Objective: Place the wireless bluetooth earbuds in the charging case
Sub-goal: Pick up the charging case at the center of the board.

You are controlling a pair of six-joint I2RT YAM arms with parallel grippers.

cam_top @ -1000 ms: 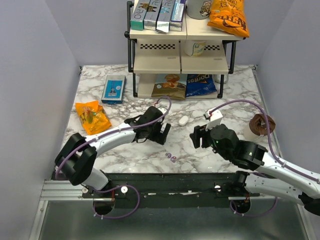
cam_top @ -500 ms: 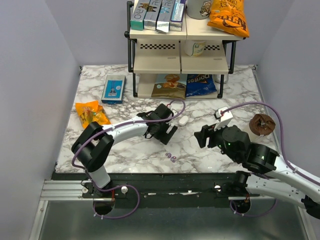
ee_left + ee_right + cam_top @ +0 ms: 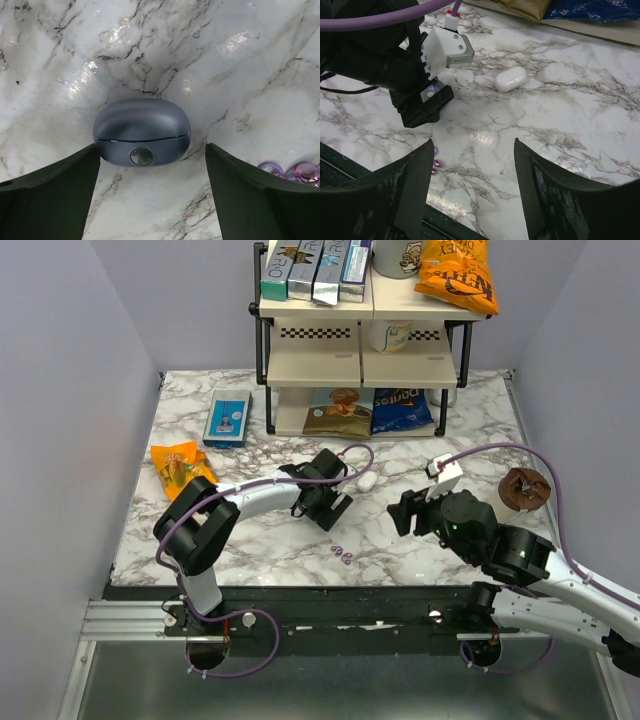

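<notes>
The charging case point(image 3: 141, 131), a grey-blue glossy pebble with its lid shut, lies on the marble between the fingers of my left gripper point(image 3: 152, 150). The gripper is open: its left finger is at the case's side and the right finger stands clear of it. From above the left gripper point(image 3: 325, 508) hides the case. The earbuds point(image 3: 342, 555), tiny purple pieces, lie together near the front edge, also seen low right as earbuds point(image 3: 295, 172) and as earbuds point(image 3: 436, 161) by my right finger. My right gripper point(image 3: 405, 512) hovers open and empty to the right.
A white oval case point(image 3: 367, 481) lies just behind the two grippers. A blue box point(image 3: 228, 417) and an orange snack bag point(image 3: 183, 472) sit at the left. A shelf rack point(image 3: 360, 340) with snacks stands at the back, and a brown roll point(image 3: 522, 488) at the right.
My left arm has come down over the case and its jaws have narrowed a little. The right arm shifted slightly right, gripper unchanged.
</notes>
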